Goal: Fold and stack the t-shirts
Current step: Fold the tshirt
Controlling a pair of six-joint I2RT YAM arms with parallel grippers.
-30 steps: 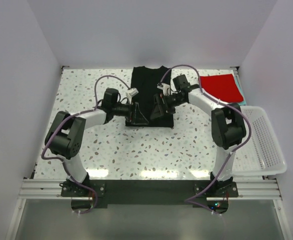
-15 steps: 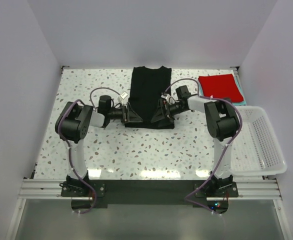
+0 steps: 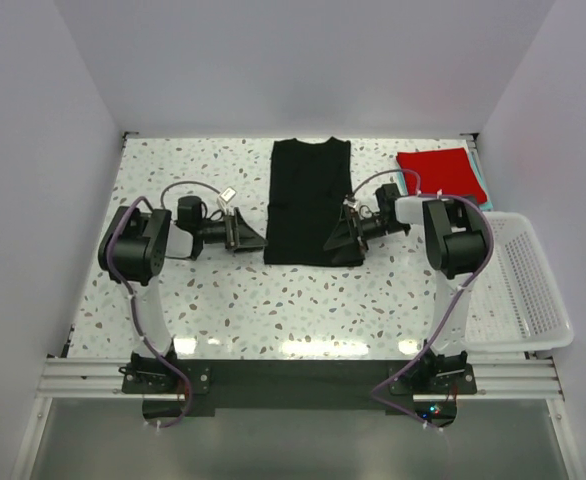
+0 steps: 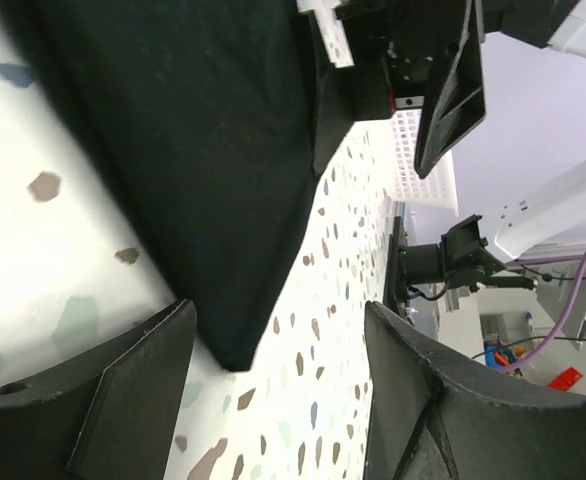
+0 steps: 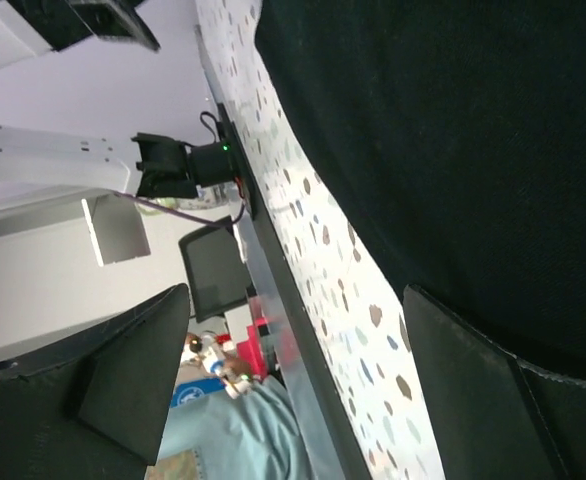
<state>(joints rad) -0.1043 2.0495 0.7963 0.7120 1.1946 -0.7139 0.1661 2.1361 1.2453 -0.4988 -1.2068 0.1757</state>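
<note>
A black t-shirt (image 3: 311, 200) lies flat in the middle of the table as a long narrow rectangle. My left gripper (image 3: 243, 234) is open and low over the table, just left of the shirt's near left corner. In the left wrist view that corner of the black t-shirt (image 4: 193, 150) pokes in between my open left gripper (image 4: 273, 400) without being pinched. At the shirt's near right corner my right gripper (image 3: 345, 238) is open too. In the right wrist view the black t-shirt (image 5: 453, 150) is beside one fingertip (image 5: 493, 400). A folded red t-shirt (image 3: 438, 175) rests on a teal t-shirt (image 3: 484, 190) at the back right.
A white mesh basket (image 3: 531, 285) stands at the right edge of the table, partly overhanging it. White walls close in the table on the left, back and right. The arm bases and a metal rail (image 3: 293, 375) run along the near edge.
Both grippers have dropped from above the shirt's near end to its near corners and drawn apart. The left one is now off the cloth. The black shirt lies flatter and slightly further right.
</note>
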